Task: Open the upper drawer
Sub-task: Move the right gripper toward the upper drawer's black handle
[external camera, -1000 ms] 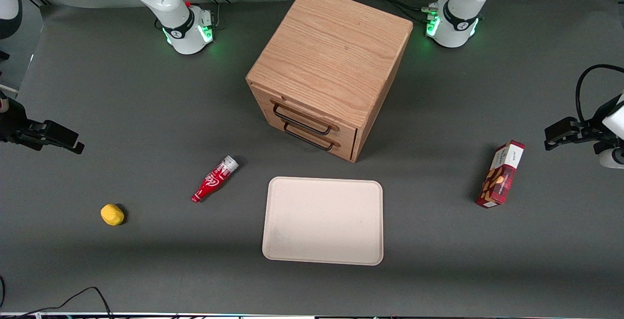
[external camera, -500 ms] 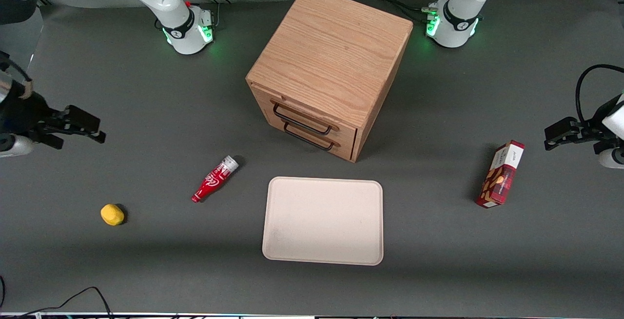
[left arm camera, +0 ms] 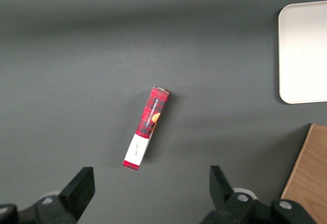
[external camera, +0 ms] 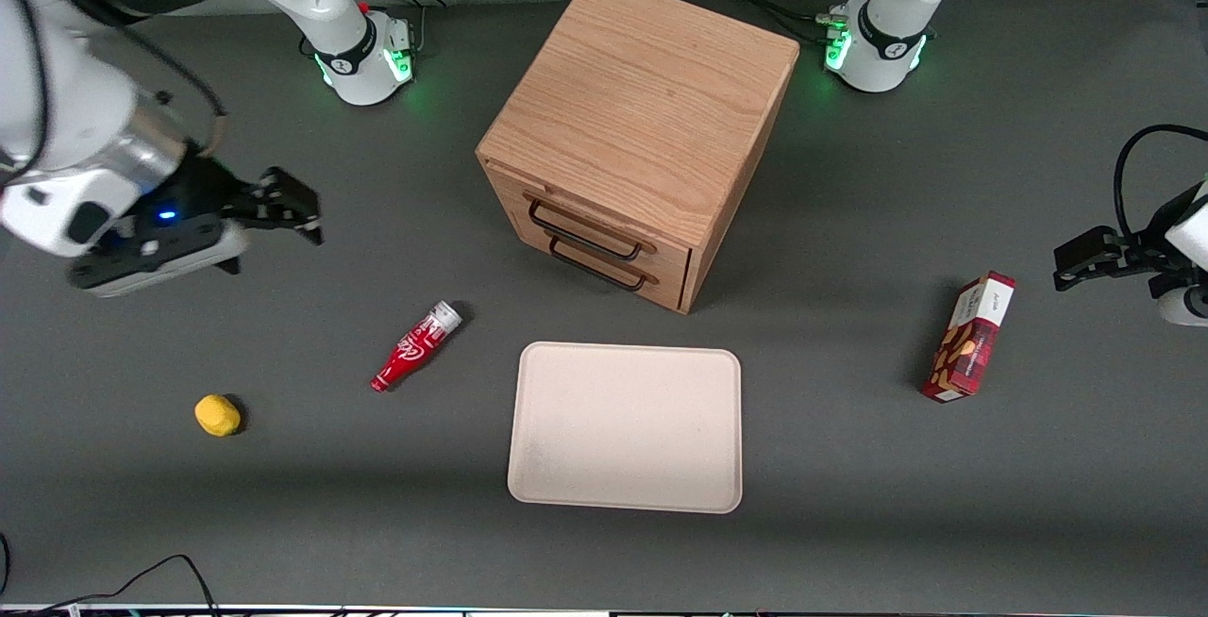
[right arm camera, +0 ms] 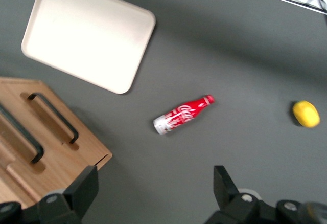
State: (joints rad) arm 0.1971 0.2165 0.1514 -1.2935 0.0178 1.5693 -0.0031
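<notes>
The oak cabinet [external camera: 642, 98] stands mid-table. Its upper drawer [external camera: 566, 205] is closed flush, with its thin black bar handle [external camera: 583, 228] just above the lower drawer's matching handle [external camera: 597, 271]. My right gripper [external camera: 307, 216] hovers above the table toward the working arm's end, well apart from the cabinet, open and empty. In the right wrist view the gripper [right arm camera: 153, 193] has its fingers [right arm camera: 82, 188] spread wide over bare table. The cabinet front with the upper handle [right arm camera: 23, 134] and lower handle [right arm camera: 53, 116] shows beside one finger.
A cream tray [external camera: 625, 428] lies in front of the cabinet, nearer the camera. A red bottle [external camera: 415, 346] lies on its side between gripper and tray. A yellow lemon [external camera: 217, 414] sits nearer the camera. A red snack box [external camera: 972, 336] lies toward the parked arm's end.
My right gripper has swung in from the working arm's end of the table toward the cabinet, staying open. The drawers and the other objects have not moved.
</notes>
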